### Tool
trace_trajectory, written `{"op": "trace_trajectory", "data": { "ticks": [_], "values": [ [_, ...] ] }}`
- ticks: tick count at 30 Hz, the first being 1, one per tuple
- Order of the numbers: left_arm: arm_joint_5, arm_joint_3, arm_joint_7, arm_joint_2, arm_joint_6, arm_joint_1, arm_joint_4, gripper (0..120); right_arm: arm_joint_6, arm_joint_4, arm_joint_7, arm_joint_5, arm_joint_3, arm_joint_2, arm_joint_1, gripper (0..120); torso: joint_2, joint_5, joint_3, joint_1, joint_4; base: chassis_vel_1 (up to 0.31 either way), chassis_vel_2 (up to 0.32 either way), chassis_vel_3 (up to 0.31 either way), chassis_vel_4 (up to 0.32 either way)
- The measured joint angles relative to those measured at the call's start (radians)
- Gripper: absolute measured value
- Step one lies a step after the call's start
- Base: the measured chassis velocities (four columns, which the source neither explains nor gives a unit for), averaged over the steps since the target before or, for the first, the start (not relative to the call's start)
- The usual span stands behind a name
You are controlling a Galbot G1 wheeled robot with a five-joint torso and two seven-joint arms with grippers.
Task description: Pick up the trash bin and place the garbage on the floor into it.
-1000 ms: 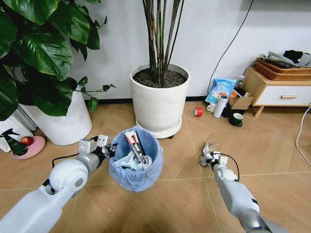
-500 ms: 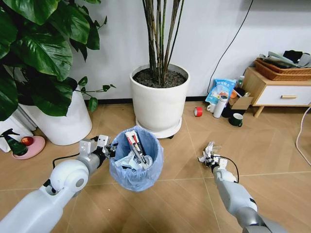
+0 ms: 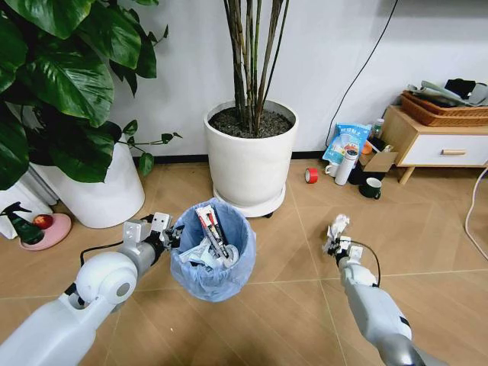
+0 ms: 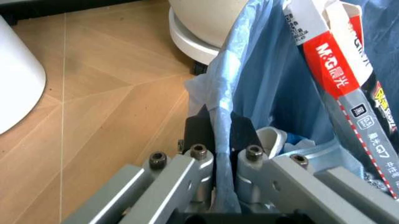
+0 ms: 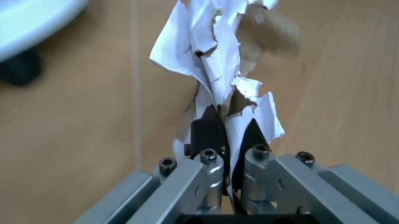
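now left gripper (image 4: 223, 135) pinches the trash bin (image 3: 213, 248) bag rim & right gripper (image 5: 225, 135) pinches torn paper (image 5: 215, 70), w/ thin bits that might rip or slip out.

We see even, bright indoor light with soft shadows on the floor (image 3: 427, 244); the right wrist view looks blurred throughout.

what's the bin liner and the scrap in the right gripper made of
The trash bin liner looks like thin light-blue plastic film, crinkled, slightly sheeny and gathered between the left gripper pads. The garbage in the right gripper looks like matte white paper, with torn, creased edges.
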Motion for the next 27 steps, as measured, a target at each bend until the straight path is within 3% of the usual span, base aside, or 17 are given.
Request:
{"op": "trace_trajectory", "data": {
  "ticks": [1,3,5,6,9,10,11,13,14,16,18,25,27],
  "values": [
    [0.0,0.0,0.0,0.0,0.0,0.0,0.0,0,0.0,0.0,0.0,0.0,0.0,0.0,0.0,0,0.0,0.0,0.0,0.0,0.0,0.0,0.0,0.0,0.0],
    [-0.001,0.003,-0.001,0.0,0.0,0.0,-0.001,0,0.004,0.13,-0.017,-0.001,-0.013,-0.02,-0.047,0,0.0,-0.0011,0.0,0.0,0.0002,0.0,0.0,0.0,0.0],
    [-0.004,0.003,-0.002,0.004,0.0,0.0,-0.002,0,-0.008,0.275,-0.042,0.019,-0.029,-0.048,-0.106,0,0.0,0.0003,0.0,0.0,0.0003,0.0,0.0,0.0,0.0],
    [-0.004,0.003,-0.002,0.004,0.0,0.0,-0.002,0,-0.008,0.275,-0.042,0.019,-0.029,-0.048,-0.106,0,0.0,0.0003,0.0,0.0,0.0003,0.0,0.0,0.0,0.0],
    [-0.005,0.003,-0.003,0.006,0.001,-0.001,-0.002,0,-0.051,0.53,-0.055,0.102,-0.056,-0.124,-0.196,0,0.0,-0.0015,0.0,0.0,0.0003,0.0,0.0,0.0,0.0],
    [-0.005,0.003,-0.003,0.006,0.001,-0.001,-0.002,0,-0.051,0.53,-0.055,0.102,-0.056,-0.124,-0.196,0,0.0,-0.0015,0.0,0.0,0.0003,0.0,0.0,0.0,0.0],
    [-0.006,0.003,-0.002,0.006,0.002,-0.001,-0.002,0,-0.067,0.626,-0.057,0.128,-0.065,-0.165,-0.234,0,0.0,-0.0016,0.0,0.0,0.0003,0.0,0.0,0.0,0.0],
    [-0.006,0.004,-0.003,0.006,0.002,-0.002,-0.001,0,-0.084,0.78,-0.059,0.149,-0.072,-0.226,-0.292,0,0.0,0.0005,0.0,0.0,-0.0002,0.0,0.0,0.0,0.0],
    [-0.006,0.004,-0.003,0.006,0.002,-0.002,-0.001,0,-0.084,0.78,-0.059,0.149,-0.072,-0.226,-0.292,0,0.0,0.0005,0.0,0.0,-0.0002,0.0,0.0,0.0,0.0],
    [-0.006,0.008,-0.002,0.002,0.003,-0.003,0.002,0,-0.092,0.937,-0.063,0.163,-0.086,-0.286,-0.342,0,0.0,-0.0017,0.0,0.0,-0.0002,0.0,0.0,0.0,0.0],
    [-0.006,0.014,-0.002,-0.001,0.005,-0.006,0.005,0,-0.095,1.035,-0.064,0.168,-0.114,-0.327,-0.358,0,0.0,0.0004,0.0,0.0,0.0001,0.0,0.0,0.0,0.0],
    [-0.013,0.024,-0.008,-0.003,0.011,-0.011,0.008,0,-0.1,1.159,-0.061,0.187,-0.28,-0.383,-0.296,0,0.0,-0.0002,0.0,0.0,0.0002,0.0,0.0,0.0,0.0],
    [-0.027,0.03,-0.019,-0.003,0.016,-0.02,0.01,0,-0.111,1.204,-0.055,0.204,-0.385,-0.396,-0.242,0,0.0,-0.0006,0.0,0.0,0.0006,0.0,0.0,0.0,0.0]
  ]
}}
